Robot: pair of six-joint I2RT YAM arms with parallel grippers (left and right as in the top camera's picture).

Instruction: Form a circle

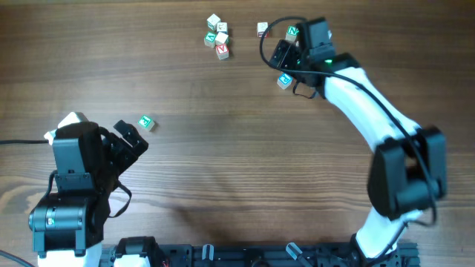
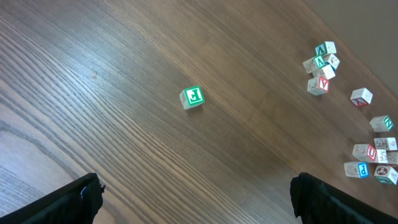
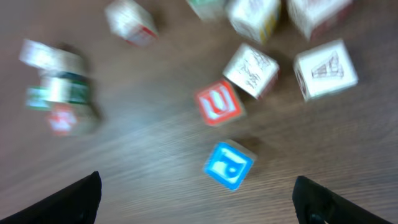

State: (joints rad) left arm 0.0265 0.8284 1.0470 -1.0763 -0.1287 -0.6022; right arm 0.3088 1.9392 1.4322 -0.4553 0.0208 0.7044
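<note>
L gripper [image 1: 130,136], near-left corner of the table: you see its jaws wide apart, nothing held. A lone green-print cube [image 1: 146,123] lies just beside it, not touching the fingers. The circle [image 1: 218,35] sits at the far edge, left of centre. It's no ring, just a tight clump of small pale wood letter cubes w/ green + red print. One stray cube [image 1: 262,29] lies to its right. R gripper [image 1: 283,57] hangs over scattered cubes, jaws spread, empty. A blue-print cube [image 3: 229,165] lies on the table below it.
</note>
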